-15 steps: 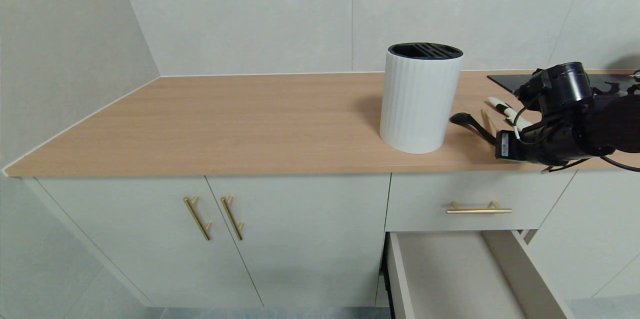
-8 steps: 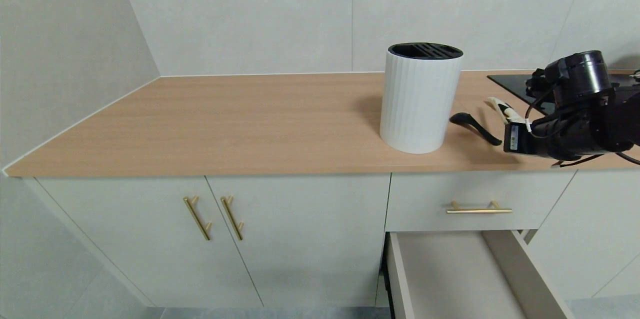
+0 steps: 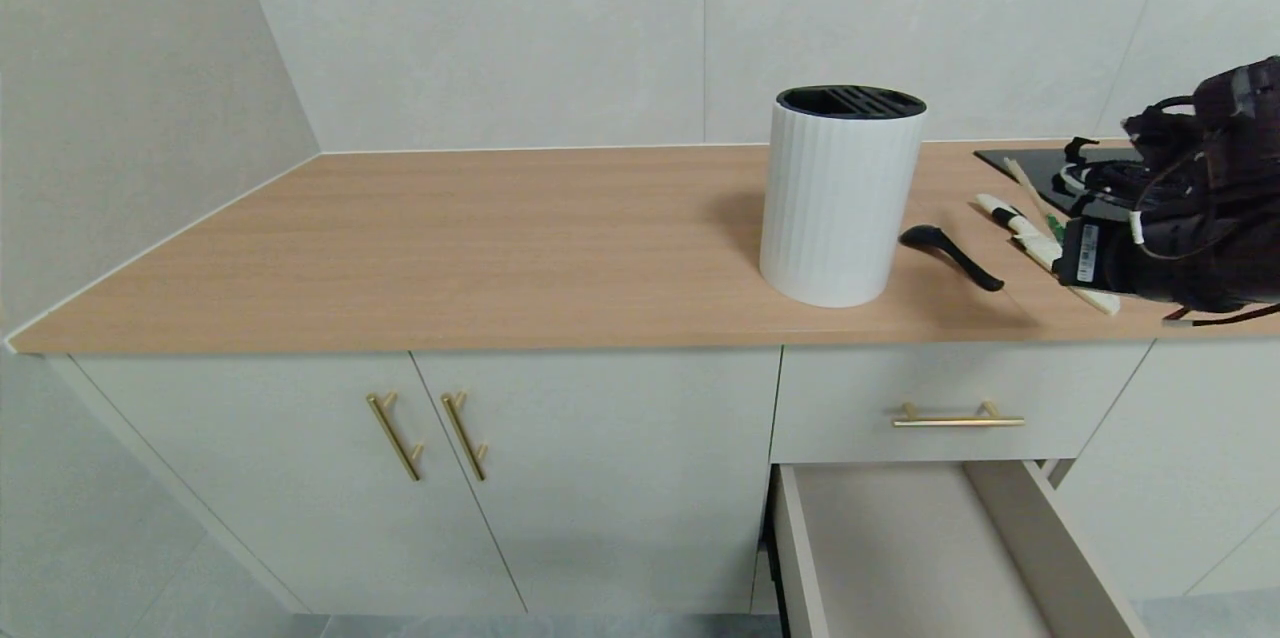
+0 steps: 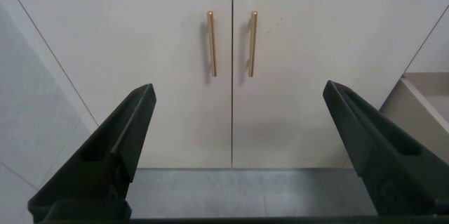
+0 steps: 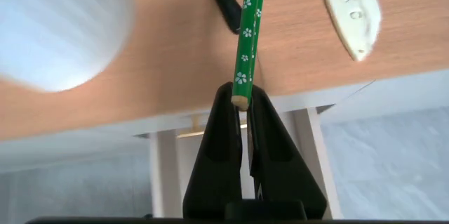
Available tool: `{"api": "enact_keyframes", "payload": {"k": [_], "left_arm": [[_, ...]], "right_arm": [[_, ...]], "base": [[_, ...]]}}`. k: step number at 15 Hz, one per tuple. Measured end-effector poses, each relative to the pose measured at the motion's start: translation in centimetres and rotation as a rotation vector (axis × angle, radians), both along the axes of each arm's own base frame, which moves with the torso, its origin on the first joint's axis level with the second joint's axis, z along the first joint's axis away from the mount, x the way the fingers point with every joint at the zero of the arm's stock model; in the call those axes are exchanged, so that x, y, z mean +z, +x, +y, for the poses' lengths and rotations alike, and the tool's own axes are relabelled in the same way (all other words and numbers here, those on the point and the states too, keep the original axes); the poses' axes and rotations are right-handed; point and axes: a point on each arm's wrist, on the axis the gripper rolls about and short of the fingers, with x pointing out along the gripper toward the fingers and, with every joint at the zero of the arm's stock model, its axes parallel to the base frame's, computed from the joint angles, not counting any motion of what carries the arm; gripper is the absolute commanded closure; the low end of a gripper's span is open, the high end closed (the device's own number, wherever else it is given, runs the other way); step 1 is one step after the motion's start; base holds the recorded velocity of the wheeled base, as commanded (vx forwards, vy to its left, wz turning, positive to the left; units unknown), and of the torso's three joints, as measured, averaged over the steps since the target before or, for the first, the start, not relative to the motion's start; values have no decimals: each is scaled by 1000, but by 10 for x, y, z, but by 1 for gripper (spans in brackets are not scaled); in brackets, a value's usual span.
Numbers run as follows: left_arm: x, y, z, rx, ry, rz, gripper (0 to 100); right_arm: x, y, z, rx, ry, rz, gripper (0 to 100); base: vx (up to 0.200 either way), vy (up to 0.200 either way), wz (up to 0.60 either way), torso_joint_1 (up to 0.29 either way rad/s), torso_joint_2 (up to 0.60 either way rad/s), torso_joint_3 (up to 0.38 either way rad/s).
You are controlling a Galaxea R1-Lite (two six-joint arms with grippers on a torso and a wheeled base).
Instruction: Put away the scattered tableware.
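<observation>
Pale tiled walls back a long wooden desk (image 3: 500,248) over white cupboards. The left gripper (image 4: 237,90) hangs low in front of the two cupboard doors (image 4: 231,112). Its black fingers (image 4: 119,147) are spread wide apart with nothing between them, framing the pair of gold door handles (image 4: 231,45).

A white ribbed holder (image 3: 838,203) with a black slotted top stands upright on the desk. At 3 o'clock from it, just beside its base, a black spoon (image 3: 950,256) lies flat. Further toward 3 o'clock a cream-handled utensil (image 3: 1005,213) lies on the desk. It bears raised lettering (image 5: 347,3) that is too small to read with certainty.

The chopstick (image 5: 249,34) is off the desk, tilted, its bare wooden tip (image 3: 1030,186) pointing to 11 o'clock. Its held end is green with small white flowers. The right gripper (image 5: 242,101) has its fingers clamped tight on that green end. A white label (image 3: 1088,243) on the right arm carries fine print that cannot be read. Behind the arm sits a black hob (image 3: 1005,161).

At 5 o'clock below the holder, the lower drawer (image 3: 800,548) is pulled open. The drawer above it is closed and has a gold handle (image 3: 958,415).

A second ago the right arm was down among the utensils at the desk's front edge. It has since risen and drawn back toward 2 o'clock, lifting the chopstick. The spoon and cream utensil now lie uncovered.
</observation>
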Motion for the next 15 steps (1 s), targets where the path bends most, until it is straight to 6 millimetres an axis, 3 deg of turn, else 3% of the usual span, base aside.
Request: {"api": "enact_keyframes", "payload": {"k": [4,9,12,15], "left_arm": [[0,0,0,1,0,0,0],[0,0,0,0,0,0,0],[0,0,0,0,0,0,0],[0,0,0,0,0,0,0]], "right_arm": [[20,-58,-3,127,61,-57,100],[7,-125,2,332,71,56,100],[-8,-149,5,466,68,95,100],[-23,-159,7,518,47,135,100]], "base": [[0,0,0,0,0,0],[0,0,0,0,0,0],[0,0,0,0,0,0],[0,0,0,0,0,0]]}}
